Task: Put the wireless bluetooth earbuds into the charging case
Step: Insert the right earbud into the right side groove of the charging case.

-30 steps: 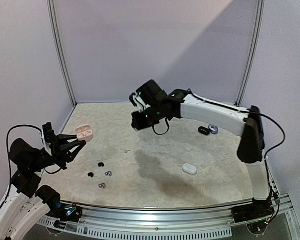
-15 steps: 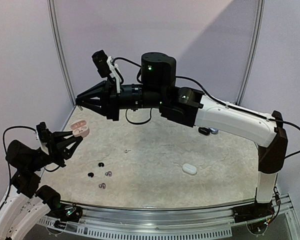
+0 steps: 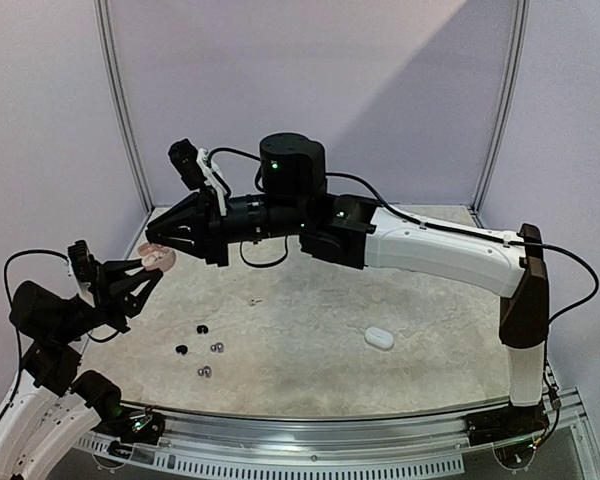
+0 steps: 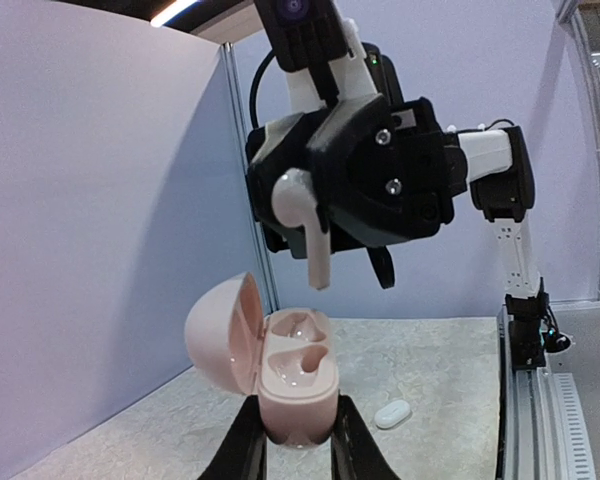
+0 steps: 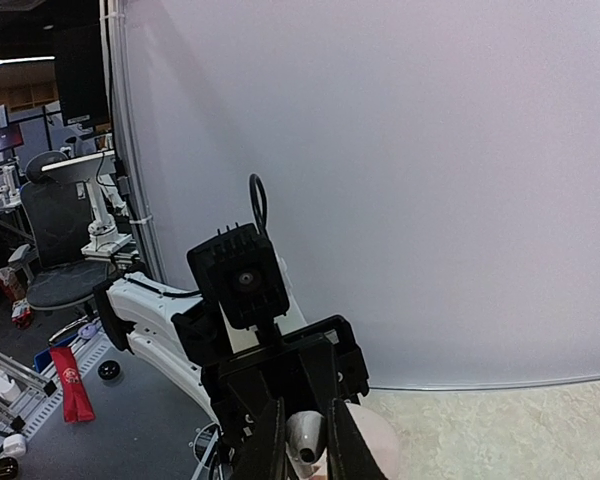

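My left gripper (image 3: pixel 152 262) is shut on an open pale pink charging case (image 3: pixel 158 256) and holds it upright above the table's left side. In the left wrist view the case (image 4: pixel 295 375) sits between my fingers (image 4: pixel 248 450) with its lid swung left and both wells empty. My right gripper (image 3: pixel 160 237) is shut on a pale stemmed earbud (image 4: pixel 308 222), stem pointing down, just above the case's far well without touching it. In the right wrist view the earbud (image 5: pixel 305 440) sits between the jaws, with the pink lid (image 5: pixel 372 445) behind. Several tiny dark and grey earbuds (image 3: pixel 201 329) lie on the table.
A closed white case (image 3: pixel 379 338) lies on the marbled table (image 3: pixel 310 370) right of centre, and it also shows in the left wrist view (image 4: pixel 392 413). The right arm (image 3: pixel 430 250) stretches across the back of the table. Pale walls enclose the back and sides.
My right arm swung from the table's centre to the left and rose over the pink case with the earbud. My left gripper lifted the case slightly.
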Controlling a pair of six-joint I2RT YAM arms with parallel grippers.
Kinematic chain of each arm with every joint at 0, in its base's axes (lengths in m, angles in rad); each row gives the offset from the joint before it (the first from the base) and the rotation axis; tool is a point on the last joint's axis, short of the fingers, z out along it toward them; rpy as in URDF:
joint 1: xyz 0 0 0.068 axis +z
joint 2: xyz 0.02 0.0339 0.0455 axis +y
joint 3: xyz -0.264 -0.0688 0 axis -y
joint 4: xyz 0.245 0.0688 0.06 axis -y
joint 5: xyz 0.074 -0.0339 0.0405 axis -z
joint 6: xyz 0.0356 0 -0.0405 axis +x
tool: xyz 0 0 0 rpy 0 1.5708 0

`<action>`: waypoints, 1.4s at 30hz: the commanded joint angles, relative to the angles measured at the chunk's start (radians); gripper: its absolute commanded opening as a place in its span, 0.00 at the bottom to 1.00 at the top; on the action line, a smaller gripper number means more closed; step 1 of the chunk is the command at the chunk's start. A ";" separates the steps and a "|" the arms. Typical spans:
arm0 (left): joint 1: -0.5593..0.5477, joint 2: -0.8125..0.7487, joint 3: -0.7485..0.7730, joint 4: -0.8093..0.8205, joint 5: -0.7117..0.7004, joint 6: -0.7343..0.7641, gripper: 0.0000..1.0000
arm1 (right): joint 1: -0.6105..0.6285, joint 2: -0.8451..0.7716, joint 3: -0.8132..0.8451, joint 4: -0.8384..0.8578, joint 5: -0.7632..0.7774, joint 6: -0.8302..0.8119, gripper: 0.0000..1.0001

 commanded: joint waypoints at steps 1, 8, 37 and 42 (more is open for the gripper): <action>0.002 -0.004 0.008 0.024 -0.014 -0.025 0.00 | 0.003 0.022 -0.008 -0.004 0.000 -0.014 0.00; 0.004 -0.005 0.010 0.029 -0.021 -0.038 0.00 | -0.006 0.030 -0.029 0.009 0.006 0.000 0.00; 0.003 -0.002 0.008 0.027 -0.022 -0.044 0.00 | -0.034 0.006 -0.119 0.062 0.062 0.053 0.47; 0.009 -0.007 0.013 -0.048 -0.122 -0.091 0.00 | -0.052 -0.045 -0.095 0.026 0.142 0.072 0.53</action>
